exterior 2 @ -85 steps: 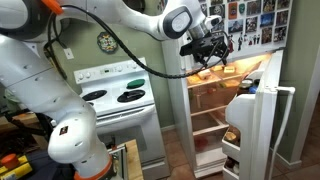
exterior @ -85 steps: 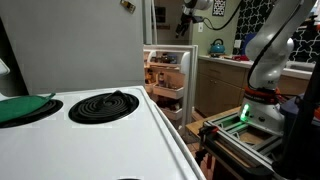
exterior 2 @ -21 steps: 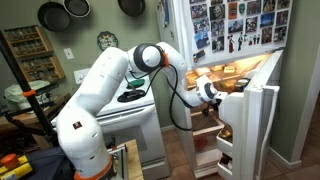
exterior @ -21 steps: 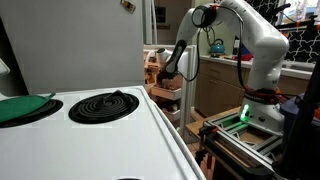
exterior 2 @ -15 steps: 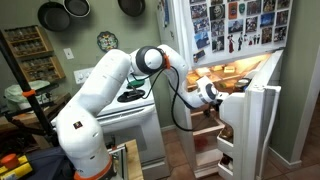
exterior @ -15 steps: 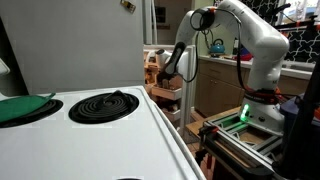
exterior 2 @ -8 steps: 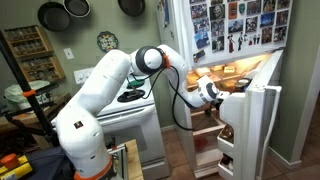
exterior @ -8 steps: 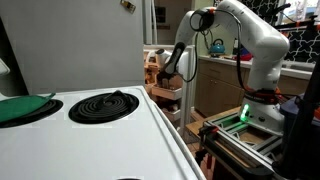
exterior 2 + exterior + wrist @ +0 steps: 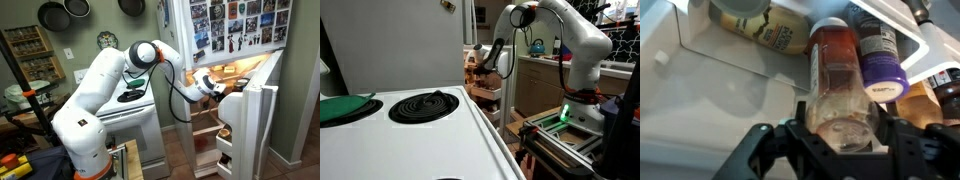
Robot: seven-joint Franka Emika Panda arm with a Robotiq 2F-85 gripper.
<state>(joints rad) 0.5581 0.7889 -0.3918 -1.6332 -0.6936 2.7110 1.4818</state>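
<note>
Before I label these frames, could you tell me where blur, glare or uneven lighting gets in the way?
Wrist view: the gripper and the near end of the bottle are soft; white glare washes the shelf edge at top right. In an exterior view the stove top fills the foreground, slightly blurred. In an exterior view the fridge interior glows warm orange.

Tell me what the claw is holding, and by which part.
A bottle with reddish-brown contents. The claw appears to clamp it across the sides, at the end nearest the wrist camera.
</note>
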